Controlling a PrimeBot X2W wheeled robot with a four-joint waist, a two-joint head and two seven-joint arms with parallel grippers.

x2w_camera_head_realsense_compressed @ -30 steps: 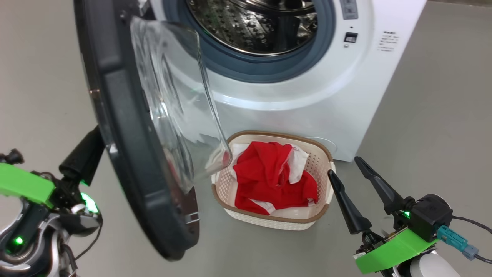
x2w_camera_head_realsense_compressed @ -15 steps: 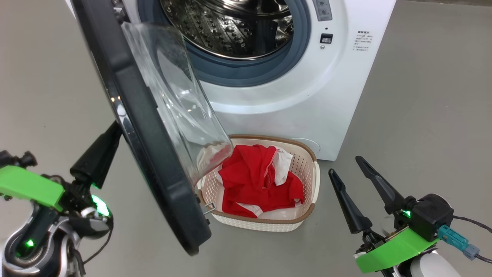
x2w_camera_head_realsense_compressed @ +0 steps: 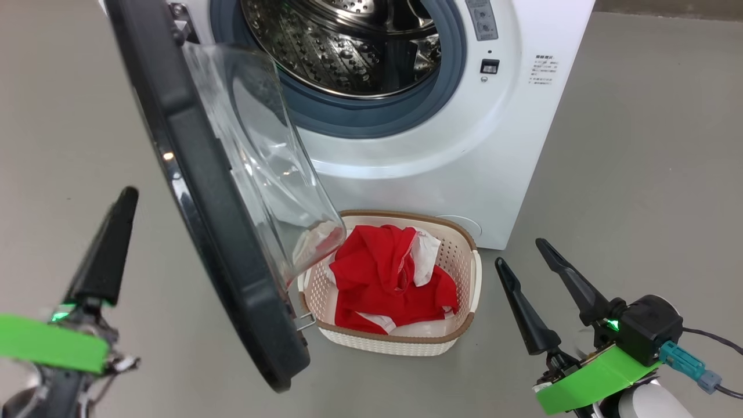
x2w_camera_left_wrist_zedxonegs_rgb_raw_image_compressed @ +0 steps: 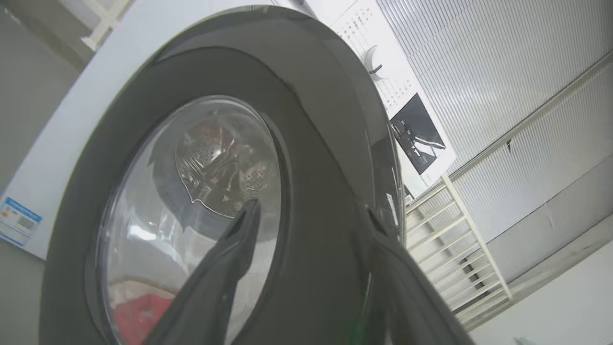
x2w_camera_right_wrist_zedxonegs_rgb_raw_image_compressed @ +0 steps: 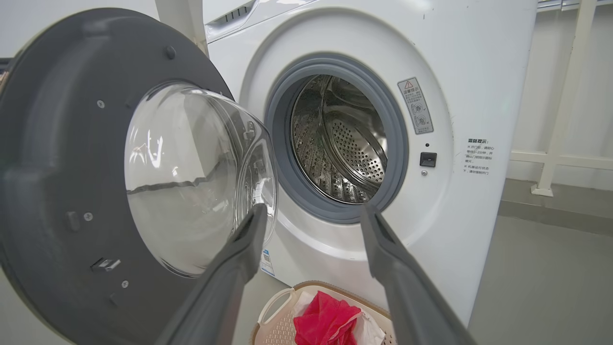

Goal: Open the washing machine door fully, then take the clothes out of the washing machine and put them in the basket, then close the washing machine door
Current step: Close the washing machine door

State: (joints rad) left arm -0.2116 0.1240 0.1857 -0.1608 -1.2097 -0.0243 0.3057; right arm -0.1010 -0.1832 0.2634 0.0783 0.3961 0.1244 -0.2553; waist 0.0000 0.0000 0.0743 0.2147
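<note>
The washing machine (x2w_camera_head_realsense_compressed: 464,157) stands with its steel drum (x2w_camera_right_wrist_zedxonegs_rgb_raw_image_compressed: 345,139) bare. The washing machine door (x2w_camera_head_realsense_compressed: 197,191) hangs partly swung out on the left, its glass bowl towards the basket (x2w_camera_head_realsense_compressed: 400,342). That basket sits on the floor before the machine and holds the red clothes (x2w_camera_head_realsense_compressed: 383,273). My left gripper (x2w_camera_left_wrist_zedxonegs_rgb_raw_image_compressed: 311,211) is open just off the door's outer face (x2w_camera_left_wrist_zedxonegs_rgb_raw_image_compressed: 325,167), holding nothing. One of its fingers (x2w_camera_head_realsense_compressed: 107,249) shows left of the door rim. My right gripper (x2w_camera_head_realsense_compressed: 525,258) stands open and empty, right of the basket, facing the drum opening.
Grey floor lies all around the machine. A white metal railing (x2w_camera_right_wrist_zedxonegs_rgb_raw_image_compressed: 565,96) runs along the wall right of the machine and also shows past the door edge (x2w_camera_left_wrist_zedxonegs_rgb_raw_image_compressed: 459,230). A cable (x2w_camera_head_realsense_compressed: 696,360) trails from my right wrist.
My left gripper has opened and drawn back, down and left from the door's outer face. The door has swung closer to the machine. The head view has shifted. The right gripper is unchanged.
</note>
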